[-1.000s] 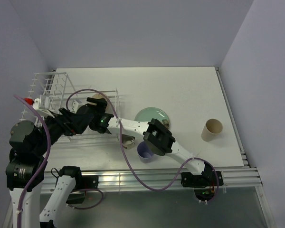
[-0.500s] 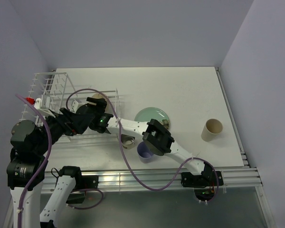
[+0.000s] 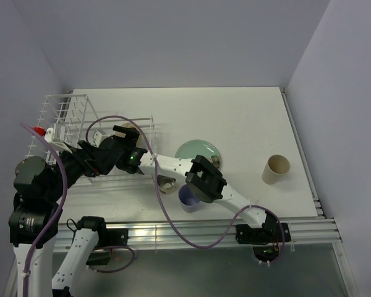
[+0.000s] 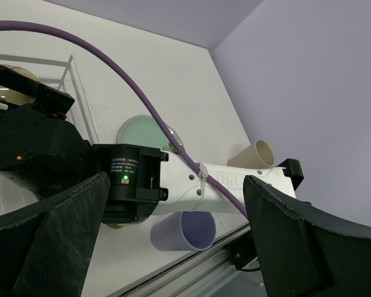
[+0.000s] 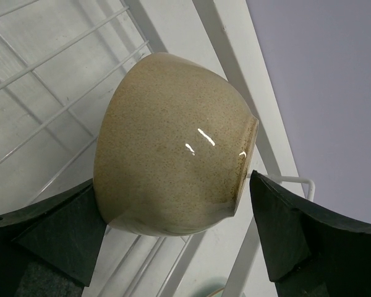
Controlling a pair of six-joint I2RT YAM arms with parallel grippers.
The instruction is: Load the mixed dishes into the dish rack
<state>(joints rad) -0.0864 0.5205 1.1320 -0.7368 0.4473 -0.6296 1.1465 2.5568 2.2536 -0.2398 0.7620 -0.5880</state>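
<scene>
The cream bowl (image 5: 173, 148) lies on its side in the white wire dish rack (image 3: 62, 114), at the rack's right end. My right gripper (image 5: 176, 204) straddles it, open, with a gap between the right finger and the bowl's rim. My left gripper (image 4: 175, 185) hovers open and empty beside the right arm's wrist, over the rack's near side (image 3: 99, 162). On the table lie the pale green plate (image 3: 195, 150), the lavender cup (image 3: 187, 198) standing upright, the small steel cup (image 3: 167, 183) partly under the right arm, and the beige tumbler (image 3: 276, 168) far right.
The right arm (image 3: 173, 166) stretches across the table from its base to the rack, passing over the steel cup and lavender cup. A purple cable (image 3: 161, 204) loops over it. The rack's upright tines (image 3: 65, 108) stand at the far left.
The right gripper's jaws have spread wider around the bowl. Both arms have barely shifted in the top view.
</scene>
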